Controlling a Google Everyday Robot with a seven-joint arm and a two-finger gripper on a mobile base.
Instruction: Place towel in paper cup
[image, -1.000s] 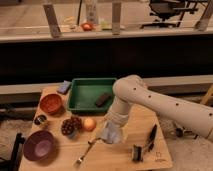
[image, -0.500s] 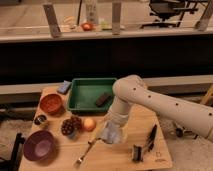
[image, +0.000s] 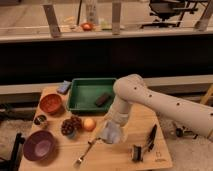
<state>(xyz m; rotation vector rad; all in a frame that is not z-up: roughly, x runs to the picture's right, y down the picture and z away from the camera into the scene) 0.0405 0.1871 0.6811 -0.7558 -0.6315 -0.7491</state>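
no change is seen vs. the views from 1.0 s and 0.5 s ago: the arm (image: 150, 100) is held in the same bent pose, and the gripper (image: 112, 129) is kept low over the wooden surface (image: 125, 161), just in front of the green tray (image: 79, 102) and just right of the orange fruit (image: 89, 124). at the gripper's tip a pale, soft-looking lump is seen, taken to be the towel (image: 108, 136); that id is a judgement, not a certainty. it lies at or very near the surface. whether the jaws are spread or pressed together can't be told, since they are hidden by the pale stuff & the wrist. no paper cup can be picked out w/ confidence. a small dark cup (image: 40, 120) is seen at left, between the red bowl (image: 51, 103) and the purple bowl (image: 39, 146), but it is not judged to be paper. the rest is unmoved too: the dark block (image: 102, 99) in the tray, the blue pad (image: 63, 87) by the tray's far left corner, the brown cluster (image: 71, 125) beside the fruit, the fork (image: 85, 153) just front-left of the gripper, and the black tools (image: 150, 137) to the right. the standstill is judged to be a pause, either w/ a grip being settled or before a lift. the task is thus judged early, w/ the towel not yet in any cup. the next move would prob. need the cup found first. then a lift clear of the fork & fruit is needed, as both lie near enough to be knocked.
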